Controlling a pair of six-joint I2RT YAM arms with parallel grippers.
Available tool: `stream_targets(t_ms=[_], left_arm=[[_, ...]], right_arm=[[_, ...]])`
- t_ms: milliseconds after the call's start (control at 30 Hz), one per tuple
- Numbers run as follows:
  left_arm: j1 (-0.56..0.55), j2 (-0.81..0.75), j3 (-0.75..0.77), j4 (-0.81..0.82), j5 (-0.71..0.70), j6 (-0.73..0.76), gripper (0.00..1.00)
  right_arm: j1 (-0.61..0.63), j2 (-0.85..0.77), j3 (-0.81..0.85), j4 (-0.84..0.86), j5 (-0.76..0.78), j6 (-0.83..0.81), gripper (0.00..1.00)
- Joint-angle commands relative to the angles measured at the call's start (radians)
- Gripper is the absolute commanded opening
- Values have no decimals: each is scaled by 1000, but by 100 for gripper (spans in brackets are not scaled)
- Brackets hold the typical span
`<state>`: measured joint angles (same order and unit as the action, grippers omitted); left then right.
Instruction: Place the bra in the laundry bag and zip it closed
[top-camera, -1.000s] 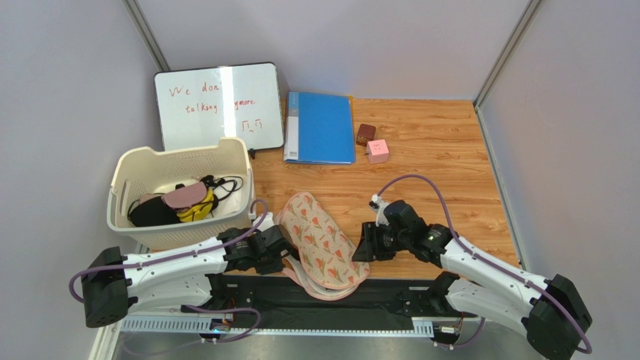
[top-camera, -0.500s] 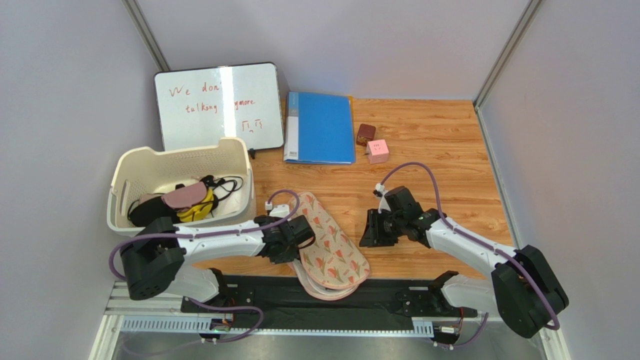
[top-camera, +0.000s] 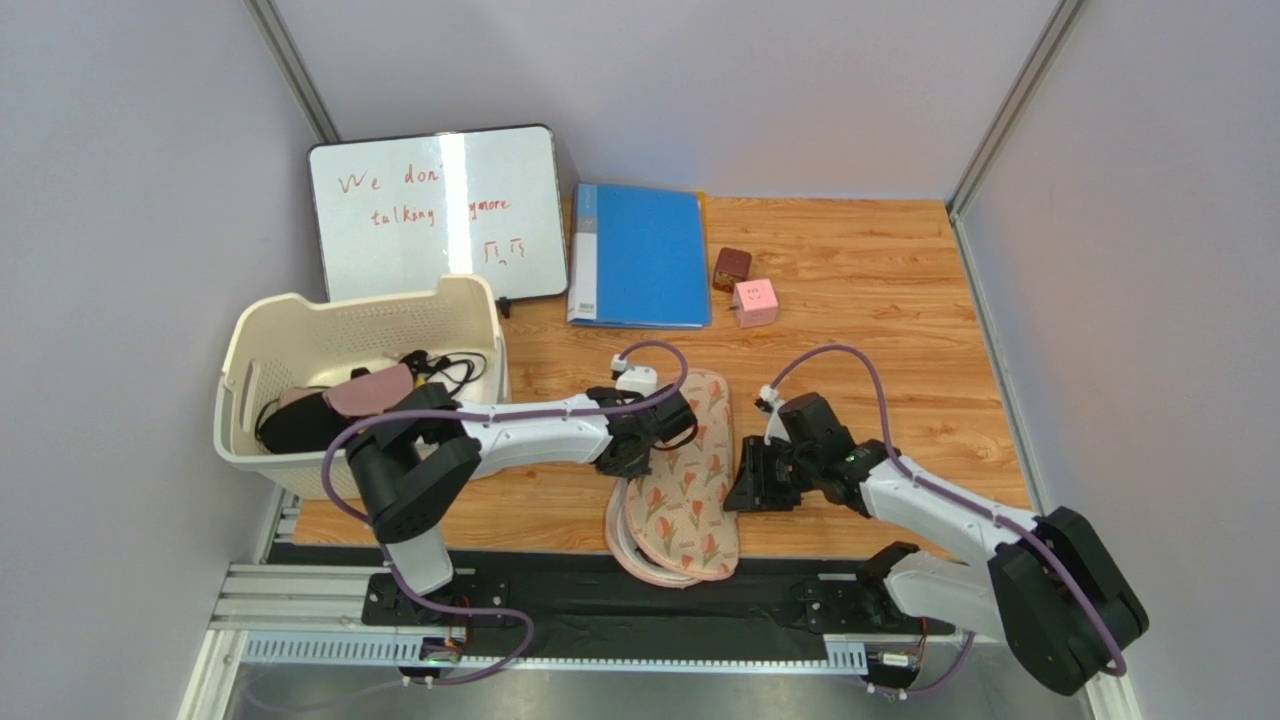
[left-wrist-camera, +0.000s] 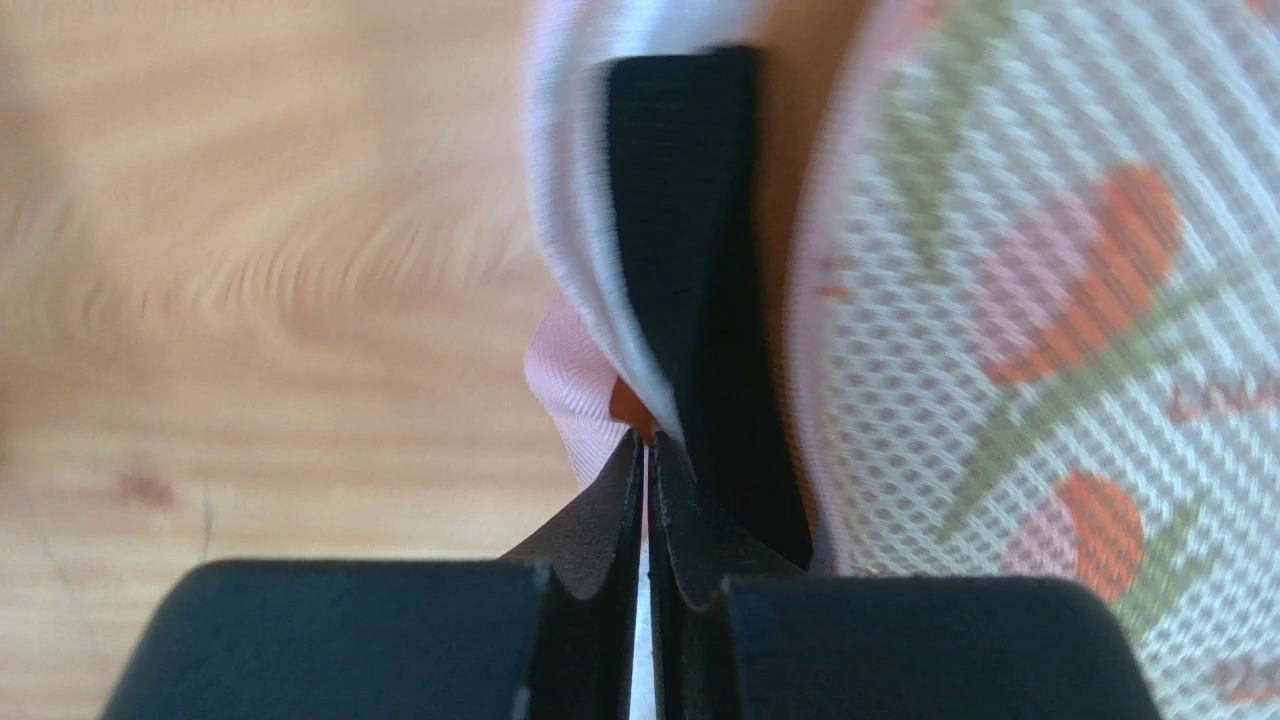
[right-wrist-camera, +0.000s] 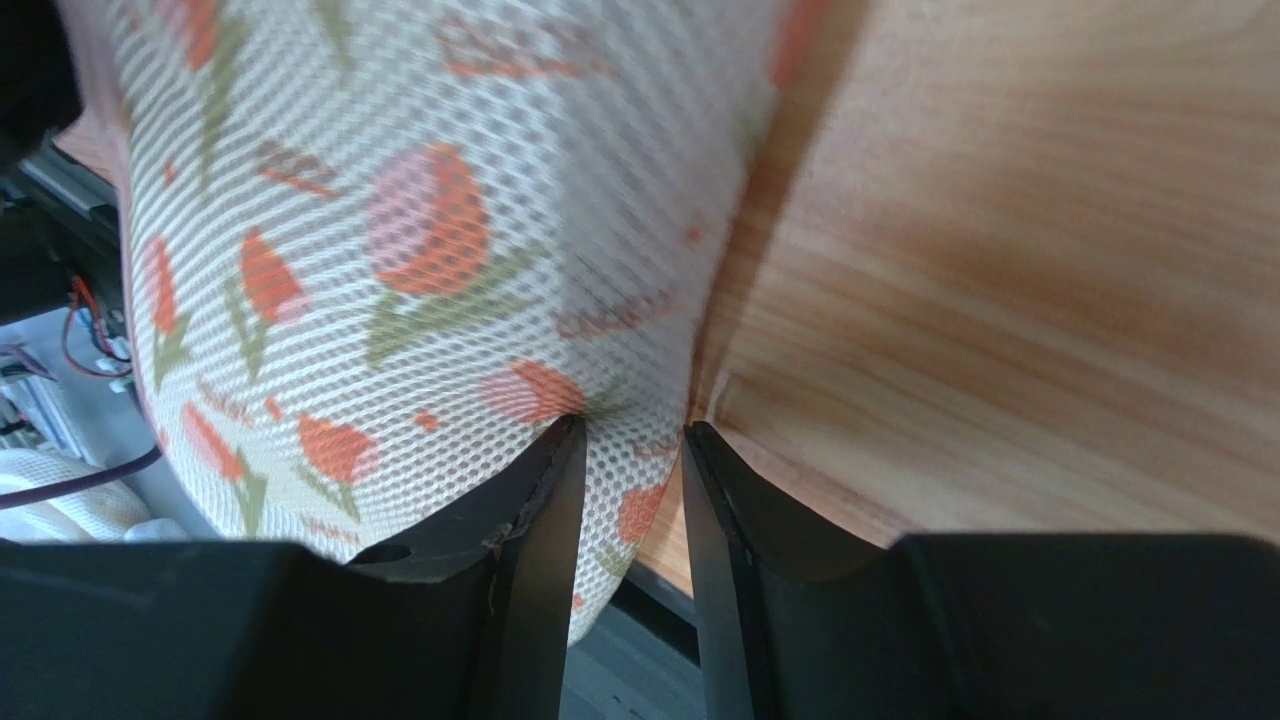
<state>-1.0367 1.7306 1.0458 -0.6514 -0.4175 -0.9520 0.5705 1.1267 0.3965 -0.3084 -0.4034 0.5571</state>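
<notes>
Left arm (top-camera: 526, 435) reached rightward along the near edge of the worktop (top-camera: 872, 285), left tool (left-wrist-camera: 648, 443) pinched on pink edging (left-wrist-camera: 564, 375) of laundry bag (top-camera: 684, 488). Right arm (top-camera: 932, 503) bent inward, right tool (right-wrist-camera: 631, 428) gripped bag's right rim.

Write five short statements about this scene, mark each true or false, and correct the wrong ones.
1. The laundry bag lies on the table between the two grippers. True.
2. The blue folder sits inside the basket. False: it lies on the table beside the whiteboard.
3. The left gripper is pinched shut on the laundry bag's pink edging. True.
4. The basket is empty. False: it holds pink, yellow and black garments.
5. The right gripper hovers over the pink cube. False: its fingers grip the laundry bag's edge, well away from the cube.
</notes>
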Motion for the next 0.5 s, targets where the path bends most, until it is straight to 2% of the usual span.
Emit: stream_targets(t_ms=[0, 100, 233, 333, 367, 467], left_arm=[[53, 67, 117, 87, -18, 165, 7], [84, 115, 195, 124, 16, 228, 7], [99, 158, 314, 182, 78, 385, 9], [99, 158, 385, 109, 27, 432, 25], [102, 127, 388, 84, -40, 427, 38], [109, 11, 337, 12, -86, 394, 51]], right_arm=[[5, -131, -42, 23, 21, 82, 36], [9, -215, -54, -1, 20, 118, 36], [19, -248, -70, 35, -9, 152, 35], [19, -219, -52, 35, -49, 150, 35], [19, -214, -27, 23, -49, 142, 35], [20, -226, 4, -26, -51, 121, 36]])
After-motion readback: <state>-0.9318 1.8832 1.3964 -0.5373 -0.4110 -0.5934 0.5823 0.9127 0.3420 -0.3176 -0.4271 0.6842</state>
